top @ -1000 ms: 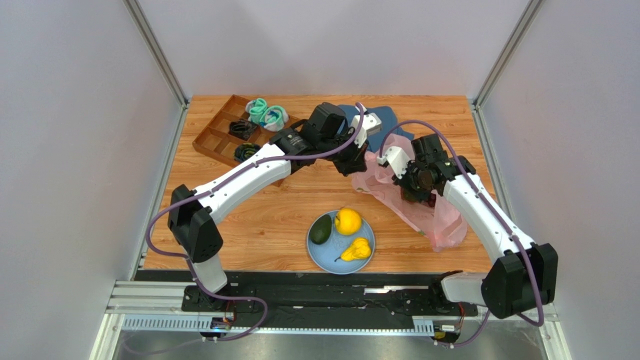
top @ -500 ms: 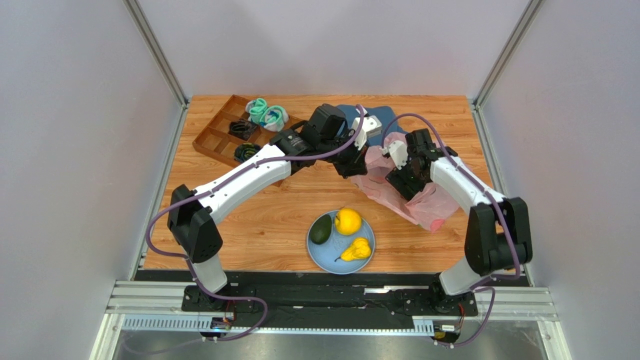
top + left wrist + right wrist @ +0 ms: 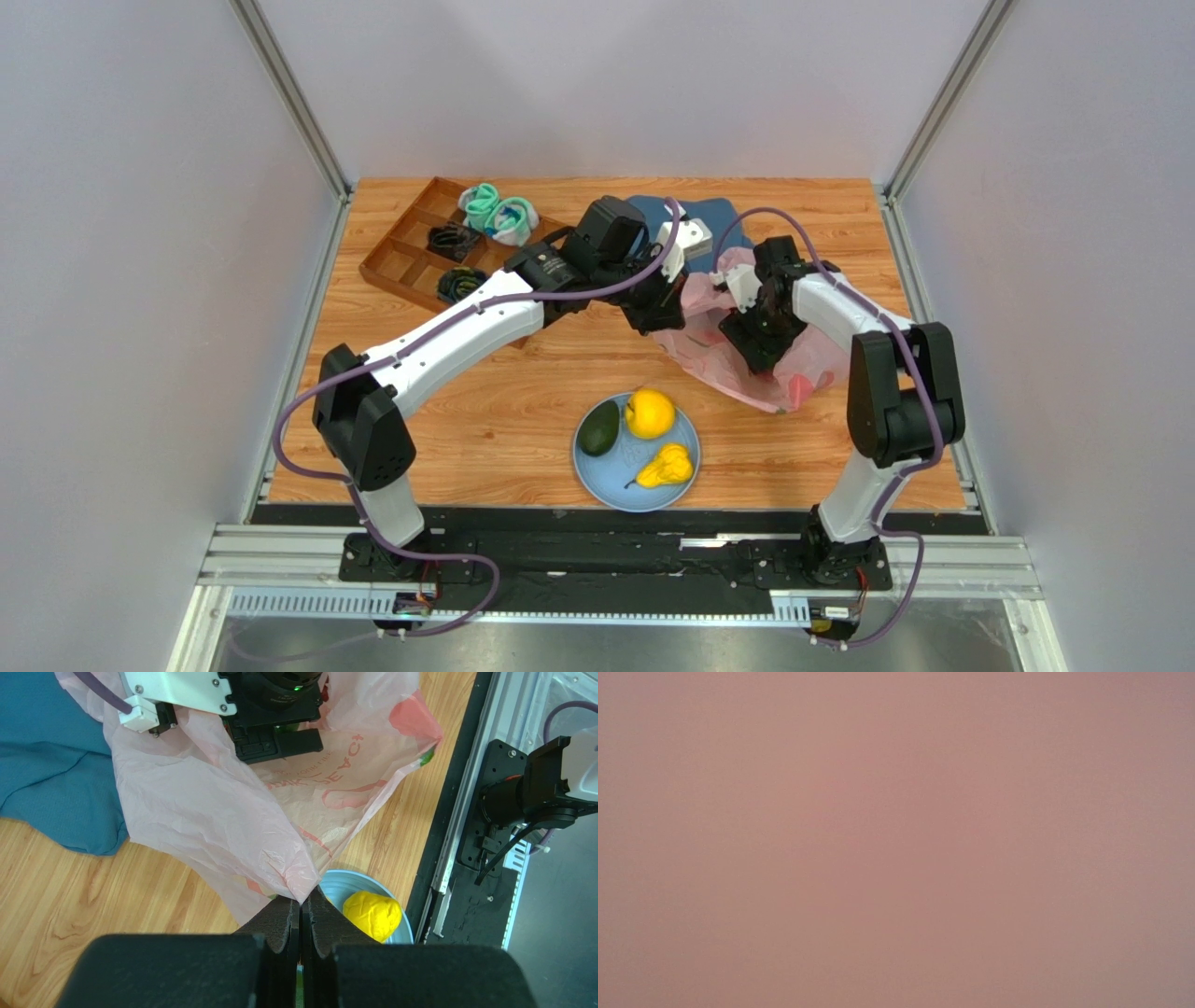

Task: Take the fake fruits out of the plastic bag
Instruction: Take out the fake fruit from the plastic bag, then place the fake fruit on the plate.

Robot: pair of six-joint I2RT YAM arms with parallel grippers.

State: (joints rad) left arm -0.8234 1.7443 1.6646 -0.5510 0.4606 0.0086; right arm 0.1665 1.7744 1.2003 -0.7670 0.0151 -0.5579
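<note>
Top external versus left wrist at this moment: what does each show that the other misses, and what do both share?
Only top external: the wooden tray with teal socks and both arms whole.
Only left wrist: the left gripper shut on a pinched fold of the plastic bag, and the red lettering on that bag.
Both: the pink bag, the blue cloth, the yellow pear on the plate, and the right gripper pushed into the bag, with how its jaws stand hidden.
</note>
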